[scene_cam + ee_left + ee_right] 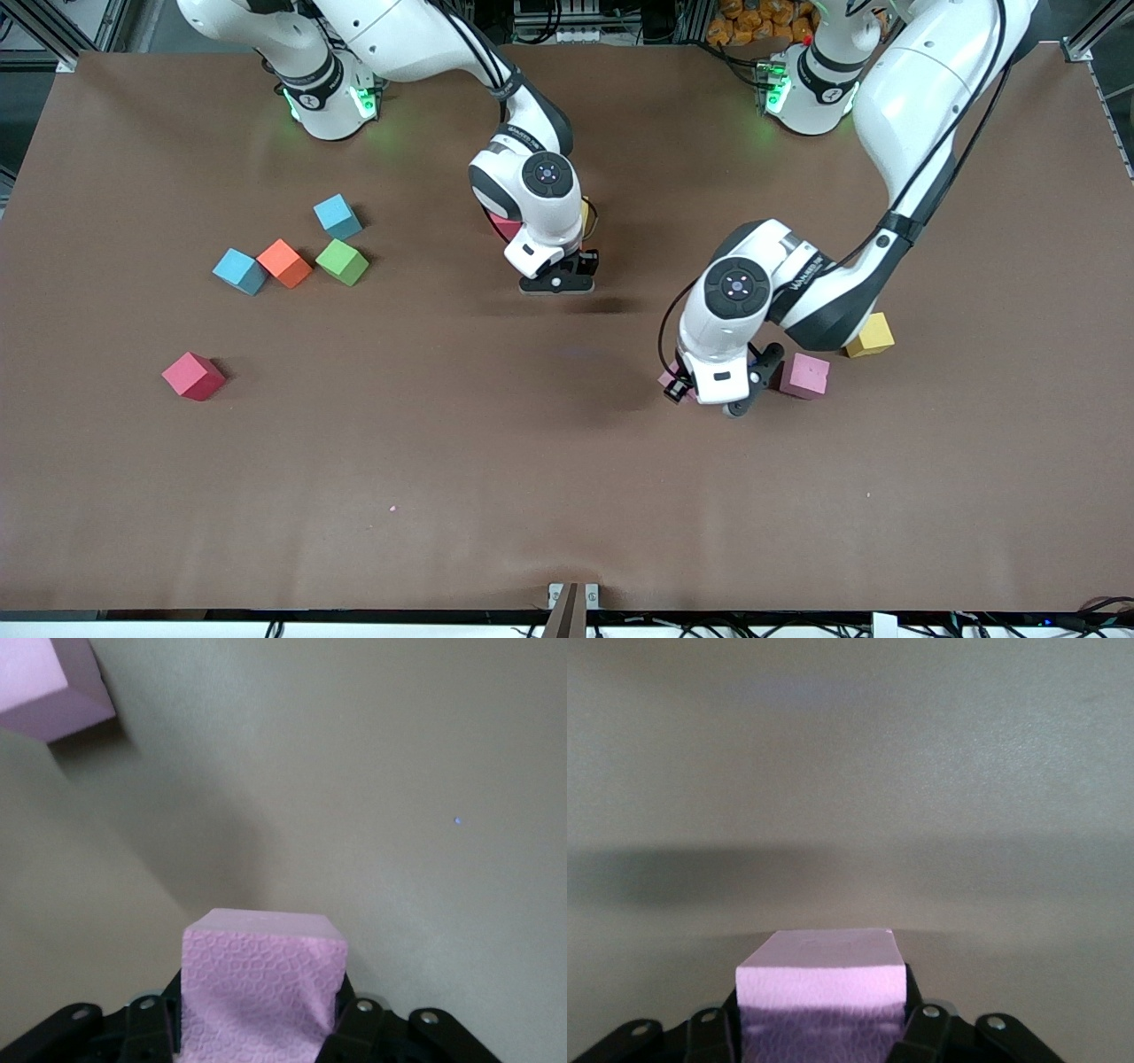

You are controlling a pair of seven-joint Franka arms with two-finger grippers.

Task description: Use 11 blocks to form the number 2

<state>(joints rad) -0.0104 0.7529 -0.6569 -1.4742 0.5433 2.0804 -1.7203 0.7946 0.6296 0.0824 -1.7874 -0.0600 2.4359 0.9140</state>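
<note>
Left jaws (719, 392): raised over the lower middle of the front view, clamped on a pink block (262, 979)
Left wrist view only: the held block's pitted face fills the gap between both fingers (152, 1020); the front view shows just a pink corner of it under the wrist
Second pink block (804, 374): on the bench (549, 496) just beside the left jaws, also in a top corner of the left wrist view
Right jaws (558, 276): low at the upper middle of the front view
Right wrist view only: a lilac block (822, 967) sits between the right jaws, hidden from the front camera by the wrist; cannot tell whether they clamp it
Half hidden: a red block (505, 227) and a yellow sliver (586, 215) under the right arm
Yellow block (870, 335): partly covered by the left forearm
Cluster, toward the right arm's end: orange block (284, 262) and green block (342, 261), with two light-blue cubes (337, 215)
Lone red block (193, 375): lower in frame than the cluster, well apart
</note>
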